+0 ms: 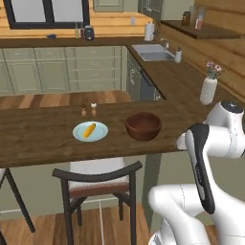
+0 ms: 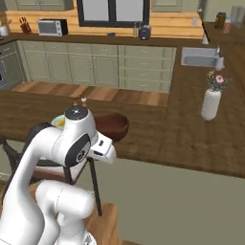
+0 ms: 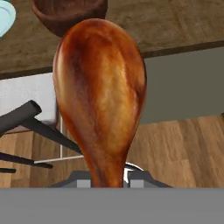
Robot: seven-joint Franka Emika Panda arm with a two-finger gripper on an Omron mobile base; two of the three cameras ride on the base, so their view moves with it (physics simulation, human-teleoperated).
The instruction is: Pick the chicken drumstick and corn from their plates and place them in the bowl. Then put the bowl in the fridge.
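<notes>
Gripping the chicken drumstick [image 3: 100, 96] by its thin bone end, the pincer [image 3: 109, 177] hangs off the desk [image 1: 43, 131]; a slip there could drop it short of the bowl [image 1: 143, 125].

Glossy reddish-brown chicken drumstick [image 3: 99, 96], dark brown bowl [image 1: 143, 126], yellow corn [image 1: 89, 129] on pale-blue plate [image 1: 79, 133].

No legible text, labels, brands, numbers or signs anywhere. Faint marking runs along the dark panel of the robot arm [image 1: 203, 177] in the left base view; too blurred to read. Microwave [image 2: 51, 27] front shows no readable lettering.
</notes>
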